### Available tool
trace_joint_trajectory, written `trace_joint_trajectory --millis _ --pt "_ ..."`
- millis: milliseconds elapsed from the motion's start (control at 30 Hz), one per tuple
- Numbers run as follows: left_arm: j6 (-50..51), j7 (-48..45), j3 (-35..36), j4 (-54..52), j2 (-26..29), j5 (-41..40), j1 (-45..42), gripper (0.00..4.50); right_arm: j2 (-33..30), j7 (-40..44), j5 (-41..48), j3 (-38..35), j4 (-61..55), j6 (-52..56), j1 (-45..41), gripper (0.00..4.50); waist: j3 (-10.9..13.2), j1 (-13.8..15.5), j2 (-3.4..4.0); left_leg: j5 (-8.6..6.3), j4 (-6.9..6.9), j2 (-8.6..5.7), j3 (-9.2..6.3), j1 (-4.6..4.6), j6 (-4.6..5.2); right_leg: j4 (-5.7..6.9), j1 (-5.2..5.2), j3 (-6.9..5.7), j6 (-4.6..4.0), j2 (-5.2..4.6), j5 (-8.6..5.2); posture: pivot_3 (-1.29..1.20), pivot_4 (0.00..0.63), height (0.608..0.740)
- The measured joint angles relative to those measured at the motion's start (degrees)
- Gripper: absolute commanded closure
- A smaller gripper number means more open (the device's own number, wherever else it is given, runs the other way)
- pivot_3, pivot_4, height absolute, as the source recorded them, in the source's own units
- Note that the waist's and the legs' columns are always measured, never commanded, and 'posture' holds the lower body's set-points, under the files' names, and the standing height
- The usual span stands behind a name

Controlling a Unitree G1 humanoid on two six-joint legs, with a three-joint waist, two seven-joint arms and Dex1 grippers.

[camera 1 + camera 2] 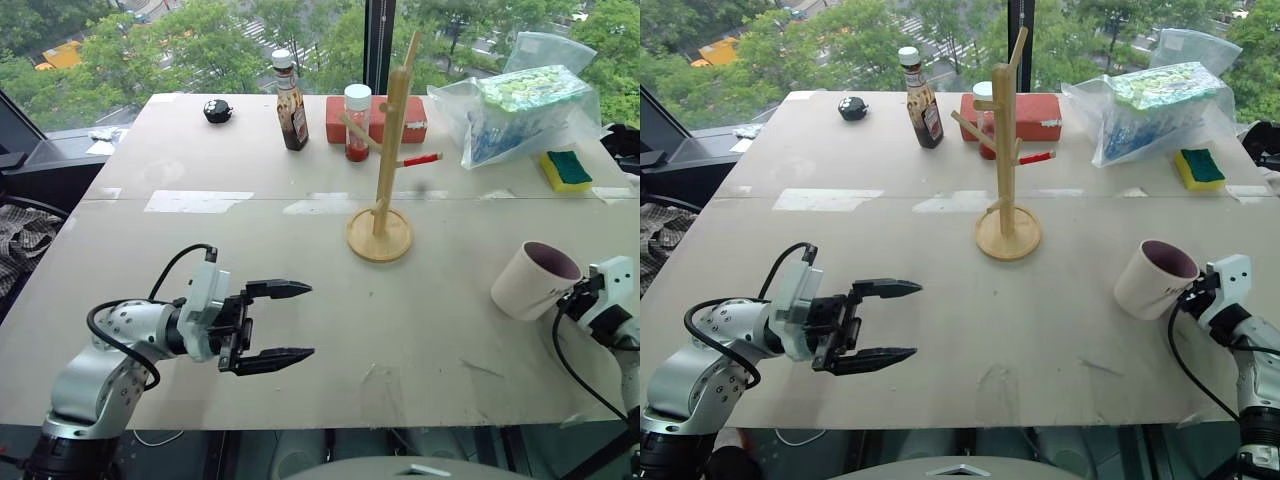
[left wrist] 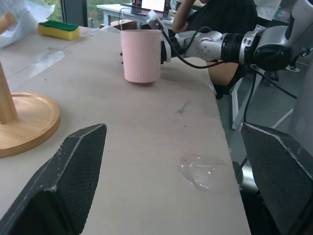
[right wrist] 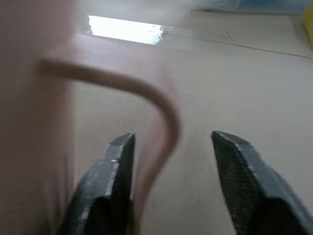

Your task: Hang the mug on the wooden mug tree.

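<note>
One big desk (image 1: 300, 300) holds everything. At its far right corner lies a clear bag (image 1: 520, 105) with blue and green things inside. The mug tree (image 1: 385, 165) stands near the middle of the desk, a bit toward the far edge, upright on its round base, with one red-tipped peg sticking out to the right. A red box (image 1: 400, 118) lies at the far edge behind it. The mug (image 1: 535, 280) sits near the right edge of the desk, well apart from the tree, with its dark inside showing. A brown bottle (image 1: 291, 105) and a small jar (image 1: 357, 122) with a white lid stand near the far edge. A yellow and green sponge (image 1: 566, 170) lies near the right edge, by the bag. A small black thing (image 1: 217, 111) sits at the far edge, left of the bottle.

The left fingers (image 1: 283, 321) hang above the near left part of the desk, spread apart, with nothing between them. The right fingers (image 3: 171, 186) are apart, one on each side of the mug's handle (image 3: 156, 112), not yet squeezing it.
</note>
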Motion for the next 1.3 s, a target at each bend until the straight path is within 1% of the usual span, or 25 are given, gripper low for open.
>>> trace_joint_trajectory --millis 33,67,133,200,300,467,633,733,867,933,1033,1133,1200,1300 --pt "0.3 0.3 0.3 0.0 0.0 -0.1 0.0 0.0 0.2 0.2 0.0 0.0 0.0 -0.4 0.0 4.15 0.0 0.0 0.0 0.0 0.0 0.0 0.0 0.0 0.0 -0.01 0.0 0.0 0.0 -0.01 0.0 0.0 0.15 0.74" --pt "0.6 0.6 0.4 0.0 0.0 -0.2 0.0 0.0 0.3 0.5 0.3 0.0 -0.1 -0.6 0.0 4.48 0.0 0.0 0.01 0.0 -0.01 0.01 0.0 -0.01 -0.01 -0.02 0.0 0.0 0.0 -0.02 0.0 0.0 0.15 0.74" --pt "0.8 1.6 0.4 -0.1 -0.2 -0.4 -0.3 0.0 0.4 0.8 0.5 0.0 -2.8 -1.3 0.2 4.48 0.0 -0.1 -0.04 0.0 -0.01 0.01 -0.02 0.0 -0.01 -0.03 0.01 -0.01 0.01 -0.26 0.01 0.0 0.15 0.74" --pt "0.8 2.3 0.5 -0.1 -1.0 -0.4 -0.2 0.0 0.5 0.2 0.3 0.1 -5.4 -0.7 2.3 4.48 0.0 0.1 -0.02 0.0 -0.01 -0.01 -0.05 -0.02 -0.01 -0.02 0.01 -0.07 0.01 -0.33 0.01 0.0 0.15 0.74" --pt "0.7 2.9 0.5 0.3 -2.2 -0.3 -0.1 0.0 0.5 -0.9 0.4 0.2 -11.6 1.1 3.8 4.48 0.1 -0.1 0.11 0.0 -0.01 -0.02 -0.04 -0.02 -0.01 -0.01 0.0 -0.05 0.02 -0.33 0.01 0.0 0.15 0.74" --pt "0.1 3.2 0.0 2.4 -3.8 0.4 -0.6 0.0 -0.1 -3.9 0.4 0.6 -22.7 5.0 3.7 4.48 0.2 -0.2 0.15 0.01 -0.02 0.0 -0.05 -0.02 -0.02 0.0 -0.02 -0.05 0.02 -0.27 0.01 0.0 0.15 0.74" --pt "-1.5 3.4 -0.1 3.4 -4.9 0.9 -0.6 0.0 -1.9 -4.7 0.1 5.0 -32.3 9.6 -0.8 4.48 0.2 -0.2 0.14 0.0 -0.02 -0.01 -0.03 -0.03 -0.01 -0.02 -0.03 -0.04 0.02 -0.28 0.01 0.0 0.15 0.74" --pt "-3.1 4.0 0.0 3.8 -5.8 2.0 -0.4 0.0 -2.7 -5.0 0.7 7.6 -34.9 14.0 -6.8 4.48 0.2 -0.1 0.1 0.0 -0.01 -0.01 -0.05 -0.04 -0.01 -0.03 -0.03 -0.07 0.02 -0.28 0.01 0.0 0.15 0.74" --pt "-3.9 4.9 0.8 3.8 -6.9 1.8 -0.2 0.0 -5.4 -1.5 1.6 10.5 -31.7 18.3 -16.3 4.48 0.4 -0.1 0.03 -0.01 -0.01 -0.02 -0.07 -0.09 0.0 -0.07 -0.05 -0.11 0.01 -0.32 0.01 0.0 0.15 0.74" --pt "-3.9 5.1 1.4 3.7 -7.1 1.7 -0.1 0.0 -6.1 2.2 2.6 11.6 -26.5 19.5 -23.4 4.48 0.5 -0.1 0.0 -0.01 -0.01 -0.02 -0.07 -0.09 0.01 -0.08 -0.05 -0.12 0.01 -0.32 0.01 0.0 0.15 0.74" --pt "-3.8 5.6 1.7 3.6 -7.3 1.1 0.7 0.0 -6.8 7.3 2.1 14.0 -19.6 18.9 -30.2 4.48 0.5 -0.1 0.0 -0.03 -0.05 0.0 -0.09 -0.14 0.04 -0.2 -0.07 -0.17 0.01 -0.33 0.01 0.0 0.15 0.74" --pt "-3.4 6.9 2.1 1.9 -7.5 0.7 2.1 0.0 -6.0 12.4 0.4 17.7 -12.0 17.4 -36.9 4.48 0.5 -0.3 0.0 -0.03 -0.04 0.0 -0.06 -0.43 0.04 -0.22 -0.35 -0.17 0.02 -0.38 0.02 0.0 0.15 0.74" --pt "-3.3 7.9 2.2 0.3 -7.9 0.1 2.6 0.0 -5.2 14.2 -0.2 18.9 -9.0 16.5 -39.5 4.48 0.5 -0.3 0.0 0.05 -0.01 0.0 -0.07 -0.66 -0.1 -0.2 -0.55 -0.23 0.02 -0.42 0.03 0.0 0.15 0.74" --pt "-2.9 11.5 4.1 -2.8 -10.1 -2.8 3.2 0.0 -3.2 17.8 -1.9 21.3 -3.9 14.4 -43.5 4.48 0.5 -0.2 0.0 0.11 0.08 0.01 -0.11 -1.13 -0.19 -0.02 -1.05 -0.29 0.04 -0.48 0.04 0.0 0.15 0.74"
